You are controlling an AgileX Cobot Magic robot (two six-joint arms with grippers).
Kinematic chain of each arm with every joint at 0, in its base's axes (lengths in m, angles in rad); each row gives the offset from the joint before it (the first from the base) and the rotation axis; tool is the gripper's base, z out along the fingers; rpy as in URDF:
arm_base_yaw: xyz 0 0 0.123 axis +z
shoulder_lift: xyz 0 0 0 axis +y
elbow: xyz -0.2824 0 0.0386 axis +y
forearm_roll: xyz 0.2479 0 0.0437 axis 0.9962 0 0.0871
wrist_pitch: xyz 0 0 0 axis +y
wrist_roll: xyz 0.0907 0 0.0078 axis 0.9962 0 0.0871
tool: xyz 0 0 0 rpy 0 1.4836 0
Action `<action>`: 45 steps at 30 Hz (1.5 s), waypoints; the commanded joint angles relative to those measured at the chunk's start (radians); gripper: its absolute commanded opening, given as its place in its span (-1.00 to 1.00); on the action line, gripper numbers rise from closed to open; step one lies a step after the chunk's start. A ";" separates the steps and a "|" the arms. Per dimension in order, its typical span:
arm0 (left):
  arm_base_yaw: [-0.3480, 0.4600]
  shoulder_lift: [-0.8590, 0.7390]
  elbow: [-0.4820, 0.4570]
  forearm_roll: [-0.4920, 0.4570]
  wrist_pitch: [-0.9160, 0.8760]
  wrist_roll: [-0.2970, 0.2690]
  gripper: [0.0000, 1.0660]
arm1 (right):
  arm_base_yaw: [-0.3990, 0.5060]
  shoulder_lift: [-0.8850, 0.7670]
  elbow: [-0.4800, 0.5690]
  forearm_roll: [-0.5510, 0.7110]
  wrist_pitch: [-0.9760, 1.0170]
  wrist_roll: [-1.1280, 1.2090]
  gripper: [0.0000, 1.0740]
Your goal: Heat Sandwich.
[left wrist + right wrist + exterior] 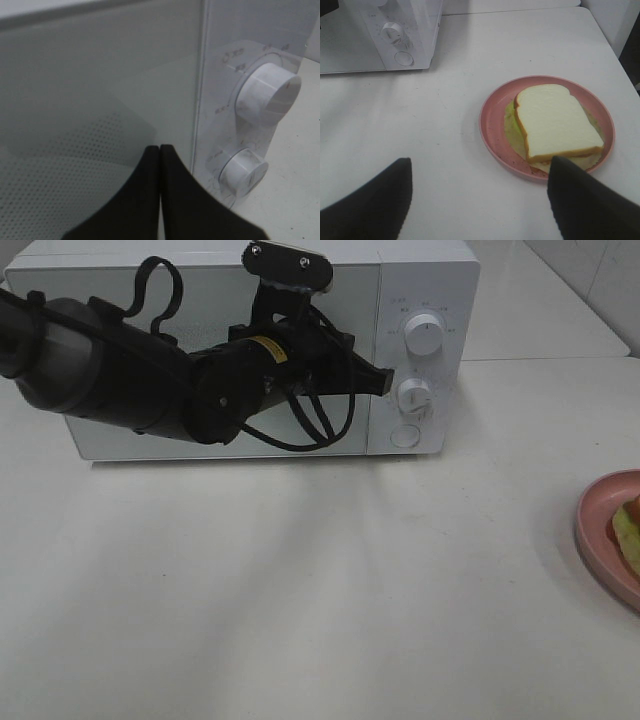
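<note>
white microwave (240, 350) at the back of the worktop (300, 580), door shut. left hand (159, 165) pressed closed on nothing, tips right by the door's edge near the lower knob (413, 395). right hand (480, 195) spread wide and empty, hovering over a pink plate (492, 125). sandwich (555, 122) on that plate, just ahead of the right hand, nearer one fingertip, well apart from the left hand. likely light, soft, loosely stacked; probably safest lifted by the plate rim.
</note>
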 commanded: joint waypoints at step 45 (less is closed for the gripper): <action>0.263 -0.632 0.352 0.027 1.209 -0.058 0.82 | -0.005 -0.029 0.002 0.001 -0.001 0.000 0.35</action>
